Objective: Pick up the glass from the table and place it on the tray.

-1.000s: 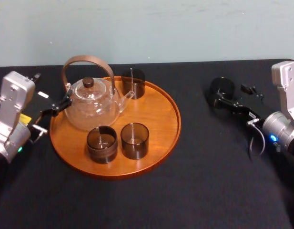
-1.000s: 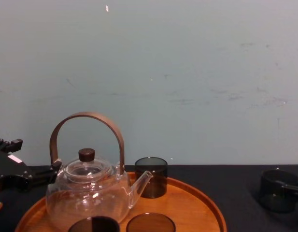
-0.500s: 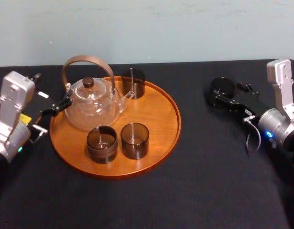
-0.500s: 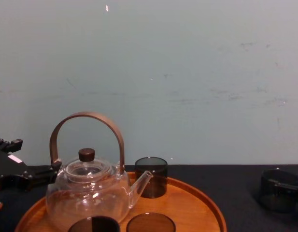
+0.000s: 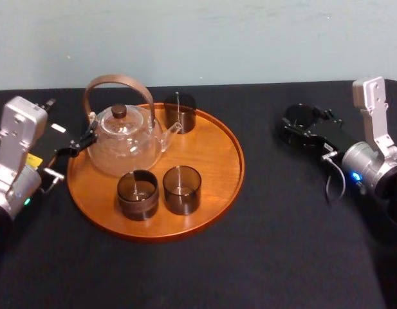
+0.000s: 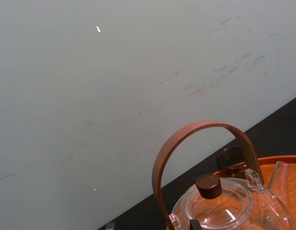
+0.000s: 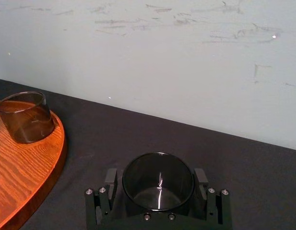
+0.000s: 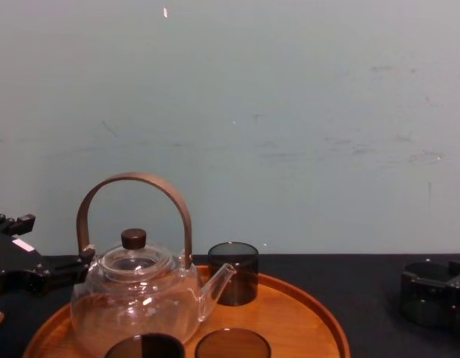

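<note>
Since the earlier pictures the right gripper (image 7: 156,178) has moved forward, and its jaws now stand apart, one at each side of the short smoky dark glass (image 5: 298,118). This glass stands upright on the flat black matte table (image 5: 282,225), at the right of the head frame, well apart from the tray. A thin gap seems to remain beside the glass wall, so the grasp is judged as not yet made.

The step in hand is the pick. The next move calls for closing gently on the thin wall, lifting straight up, then carrying the glass toward the left of the frame, to the bare wood at the right part of the tray.

Counted from largest to smallest:
- One table.
- One large round orange-brown wooden tray (image 5: 217,154), at left centre of the head frame.
- One clear glass teapot with a brown hoop handle (image 5: 124,145), on the tray's left part.
- Four smoky glasses: the one on the table and three on the tray, at the back (image 5: 180,111) and two in front (image 5: 138,193) (image 5: 182,188).

The left gripper (image 5: 85,140) is parked at the tray's left edge, near the teapot.
</note>
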